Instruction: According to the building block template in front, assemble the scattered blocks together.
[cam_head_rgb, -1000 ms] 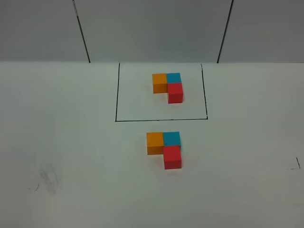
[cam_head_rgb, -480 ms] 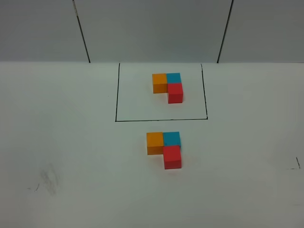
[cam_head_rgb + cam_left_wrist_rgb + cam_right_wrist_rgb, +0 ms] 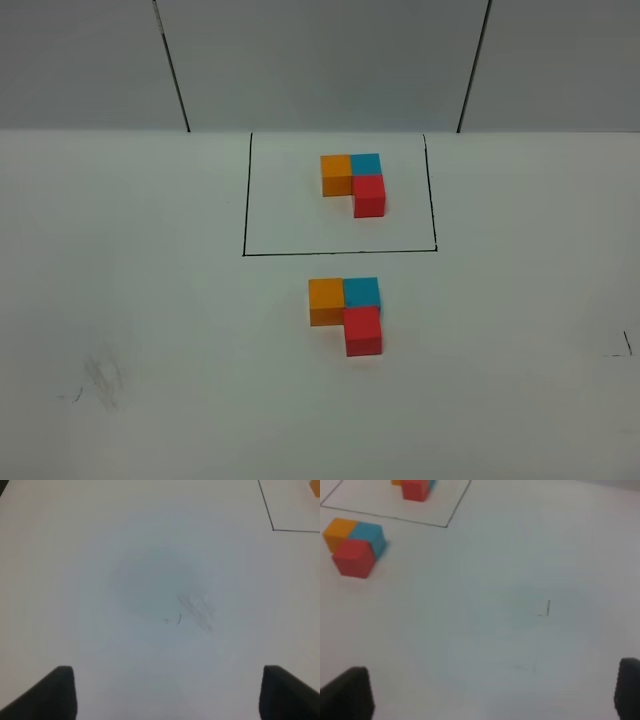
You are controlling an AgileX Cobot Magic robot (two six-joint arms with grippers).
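Now I see both grippers, left point(image 3: 167, 692) and right point(image 3: 492, 692), fingers apart over bare table point(image 3: 150, 300), well clear of the scattered blocks point(image 3: 346, 312).

Both grippers point(image 3: 167, 692) point(image 3: 492, 692) empty, fingers spread wide.

Right wrist view cuts off the building block template point(image 3: 415, 490) at its edge — both grippers show only fingertips point(image 3: 62, 690).
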